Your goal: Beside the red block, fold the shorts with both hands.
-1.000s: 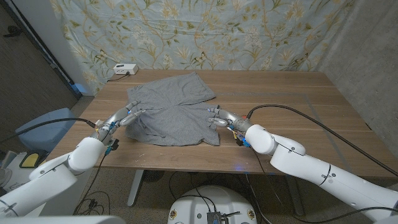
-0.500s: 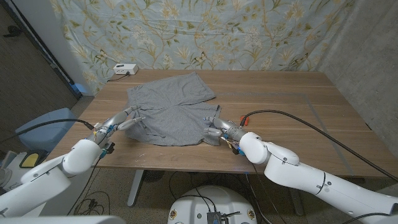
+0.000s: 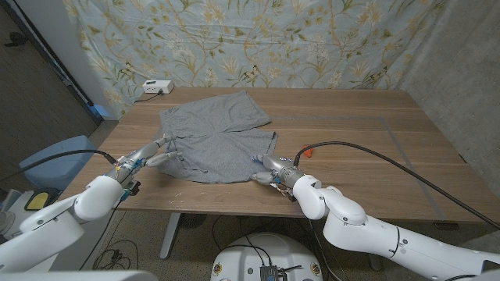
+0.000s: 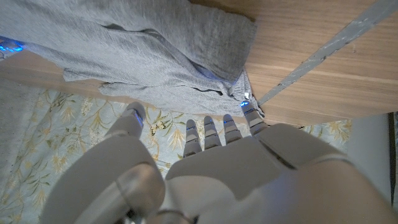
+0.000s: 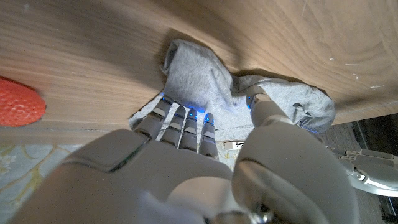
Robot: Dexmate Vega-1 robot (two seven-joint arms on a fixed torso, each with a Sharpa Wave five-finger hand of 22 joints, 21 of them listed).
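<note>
The grey shorts (image 3: 212, 139) lie spread on the left half of the wooden table. The small red block (image 3: 311, 151) sits just to their right, and it appears again as the red block (image 5: 18, 107) beside my right hand. My right hand (image 3: 268, 171) is at the shorts' near right corner, where fingers (image 5: 180, 118) and thumb pinch bunched grey fabric (image 5: 205, 81). At the shorts' left edge my left hand (image 3: 154, 157) has its fingers (image 4: 214, 130) stretched out and apart. One fingertip meets the hem of the shorts (image 4: 155, 56), and nothing is gripped.
A white box (image 3: 153, 85) with a cable stands at the table's back left corner. A pale tape line (image 3: 400, 147) crosses the right half of the table (image 3: 359, 117). A floral cloth hangs behind. Both hands are close to the table's near edge.
My right hand has slid along the shorts' right side toward the near edge and bunched the corner fabric. The left hand has drawn back slightly off the cloth to its left edge.
</note>
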